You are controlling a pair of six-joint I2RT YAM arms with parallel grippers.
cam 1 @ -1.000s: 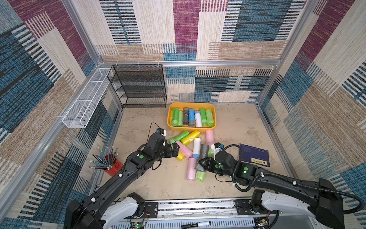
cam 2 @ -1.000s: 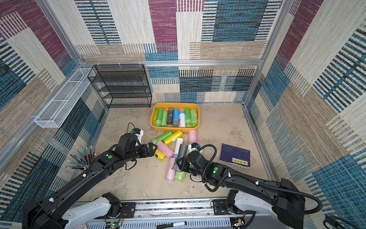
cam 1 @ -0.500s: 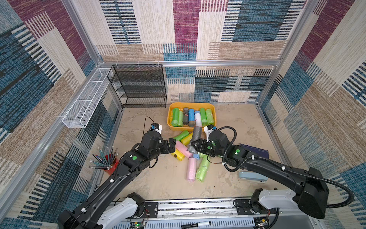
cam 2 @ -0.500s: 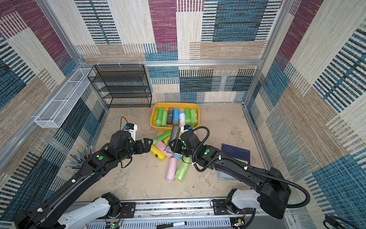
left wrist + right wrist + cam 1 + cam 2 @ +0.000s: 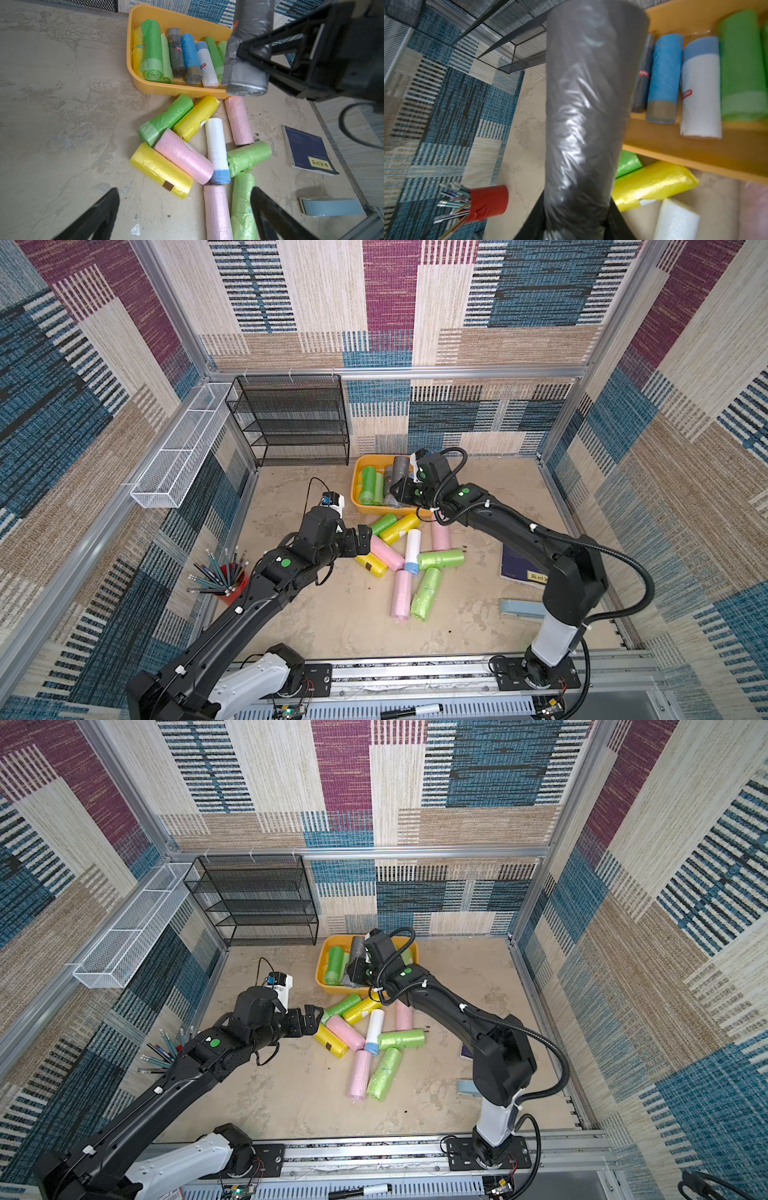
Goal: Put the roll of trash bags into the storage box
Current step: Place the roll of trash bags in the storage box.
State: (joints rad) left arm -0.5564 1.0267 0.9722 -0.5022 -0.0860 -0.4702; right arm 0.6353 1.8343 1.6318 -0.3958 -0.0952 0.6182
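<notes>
Hanging over the storage box (image 5: 354, 489), about mid-frame in both top views, the grey roll of trash bags (image 5: 400, 466) is pinched in the right tool (image 5: 402, 492), not down inside yet. Left tool (image 5: 361, 540) is spread wide open, carrying nothing, just left of the loose rolls (image 5: 386, 552) scattered on the bench (image 5: 332, 614) right below the box.

A mottled beige surface (image 5: 340, 622) bears a shallow orange-yellow plastic tub (image 5: 355, 491) at the far side, with loose coloured plastic rolls (image 5: 386, 552) scattered near it. A red pencil cup (image 5: 237, 578) stands left and a dark blue book (image 5: 521, 568) lies right.
</notes>
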